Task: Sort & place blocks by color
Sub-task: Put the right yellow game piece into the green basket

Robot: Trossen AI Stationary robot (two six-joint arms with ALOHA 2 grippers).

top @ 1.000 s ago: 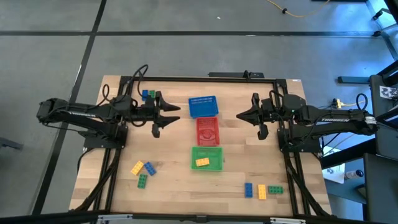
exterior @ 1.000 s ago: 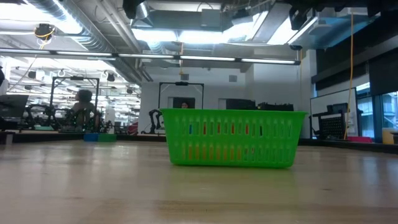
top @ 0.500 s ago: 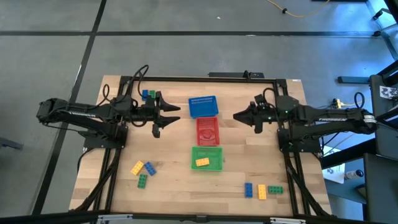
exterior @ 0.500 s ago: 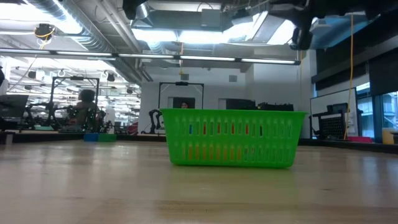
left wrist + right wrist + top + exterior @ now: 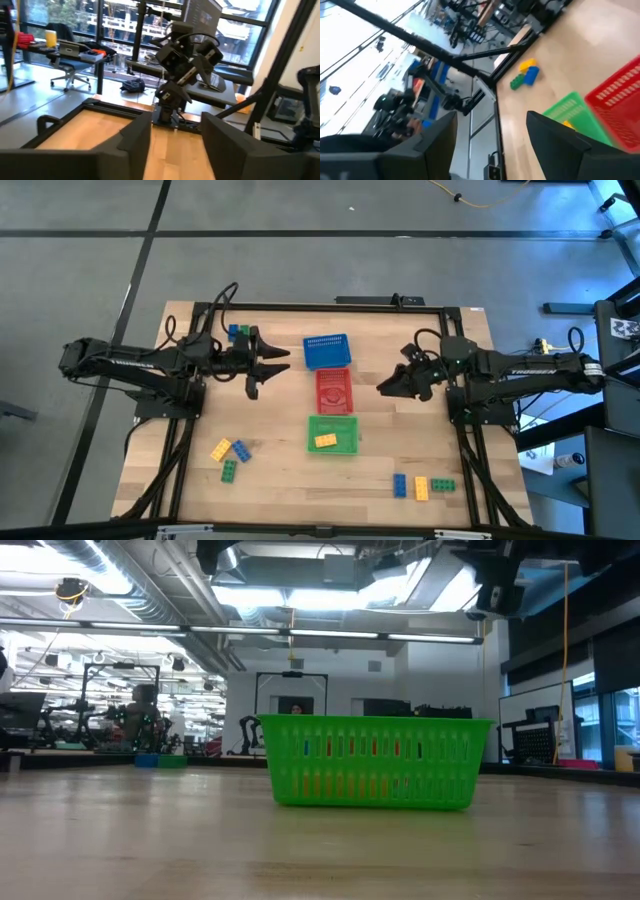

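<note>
Left gripper (image 5: 283, 362) jaws apart, right gripper (image 5: 384, 389) jaws apart

We count nine blocks (image 5: 229, 452) – three yellow, three blue, three green – plus three baskets (image 5: 331, 434)

Grey floor (image 5: 300, 205), ceiling lights (image 5: 330, 600), big windows (image 5: 120, 30).

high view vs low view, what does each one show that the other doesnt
Only the high view shows the blue basket, the red basket, the loose blocks on the table, a yellow block in the green basket, and both grippers: left gripper and right gripper, both open. Only the low view shows the room behind, with a person. Both show the green basket.
</note>
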